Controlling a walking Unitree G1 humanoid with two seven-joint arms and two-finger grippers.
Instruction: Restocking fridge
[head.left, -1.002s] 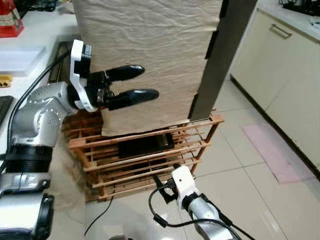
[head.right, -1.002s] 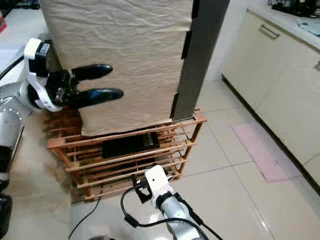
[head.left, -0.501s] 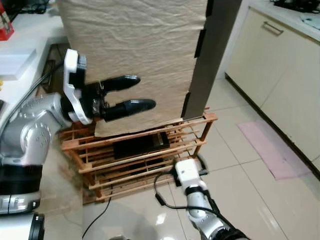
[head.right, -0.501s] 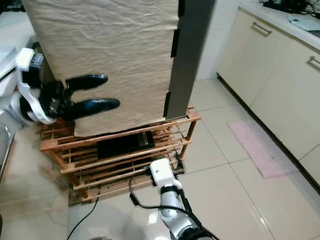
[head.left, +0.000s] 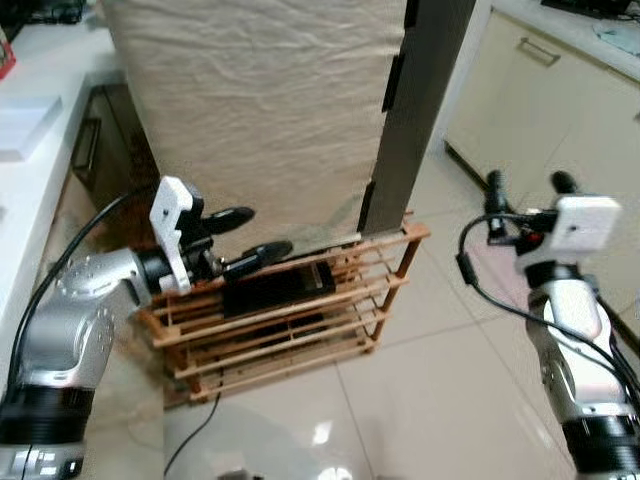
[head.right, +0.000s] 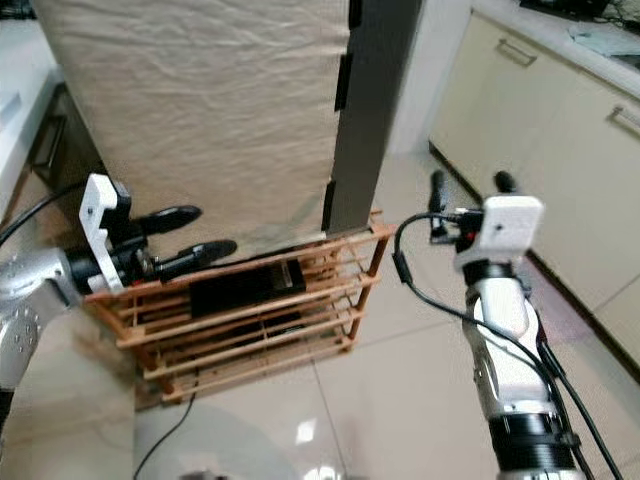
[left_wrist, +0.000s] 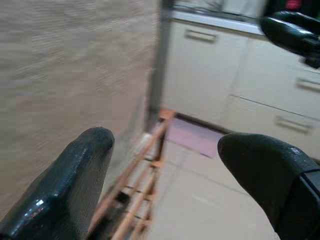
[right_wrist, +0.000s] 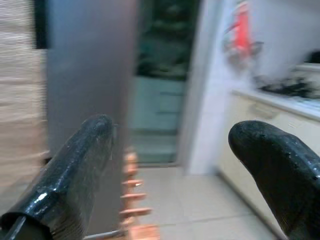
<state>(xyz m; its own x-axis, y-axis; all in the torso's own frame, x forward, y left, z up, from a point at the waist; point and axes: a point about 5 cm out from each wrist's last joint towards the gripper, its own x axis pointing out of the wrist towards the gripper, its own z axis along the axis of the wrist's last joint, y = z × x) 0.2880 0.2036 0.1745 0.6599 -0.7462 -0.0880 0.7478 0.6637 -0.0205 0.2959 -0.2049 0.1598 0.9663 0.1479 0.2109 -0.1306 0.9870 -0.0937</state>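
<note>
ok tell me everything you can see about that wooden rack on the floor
The wooden rack is a low slatted stand of orange-brown wood with several tiers of thin rails and corner posts. It sits on the tiled floor, under the cloth-draped unit. A flat black object lies on an upper tier. The left gripper hovers open at its top-left end.

A home kitchen. On the right runs a row of cream cabinets (head.left: 560, 110) with metal bar handles under a pale counter top. The floor (head.left: 450, 380) is glossy light tile. In the middle a tall cloth-draped appliance (head.left: 260, 110) stands above a low wooden slatted rack (head.left: 300, 320), and a white surface (head.left: 30, 170) lies at far left.
</note>
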